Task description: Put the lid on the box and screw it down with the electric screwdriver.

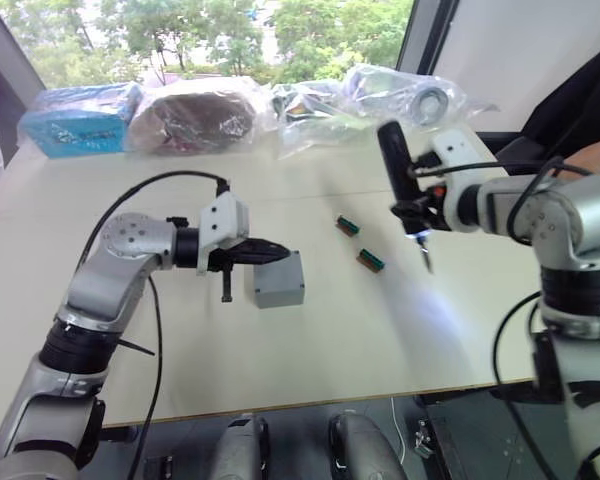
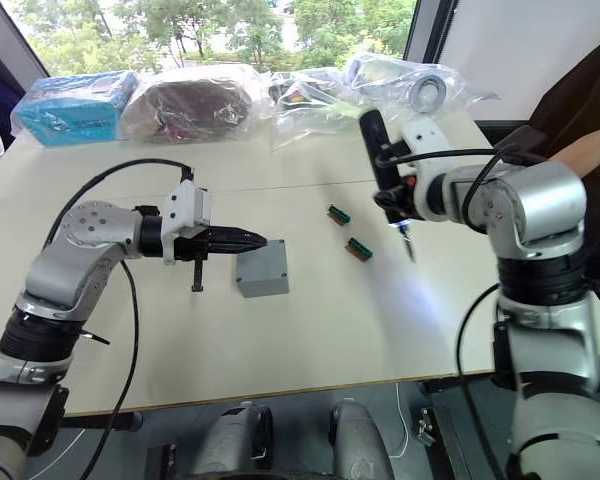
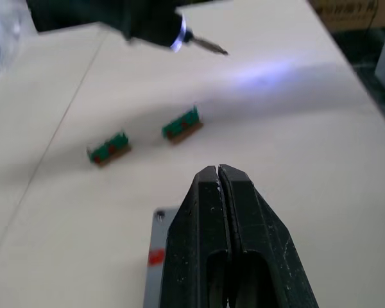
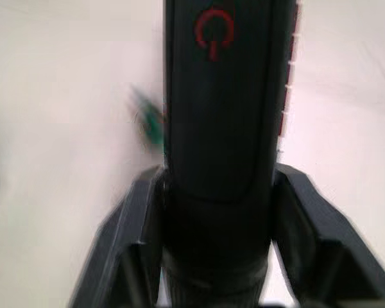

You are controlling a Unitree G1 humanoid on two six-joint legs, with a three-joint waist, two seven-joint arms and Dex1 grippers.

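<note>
Left wrist view gives me my left gripper (image 3: 219,172) with fingers pressed together, empty, tips just over the far edge of the lid (image 1: 278,280), which already sits on the box. Beyond my fingertips lie two green-and-brown blocks (image 3: 181,124). Farther off, my right gripper (image 4: 213,192) clamps the electric screwdriver (image 1: 402,180), its lit tip above the table (image 1: 380,330), well apart from the lid

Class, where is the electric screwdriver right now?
The electric screwdriver is held off the table in the right claw, on the robot's right, its bit above the table just right of the two green blocks.
</note>
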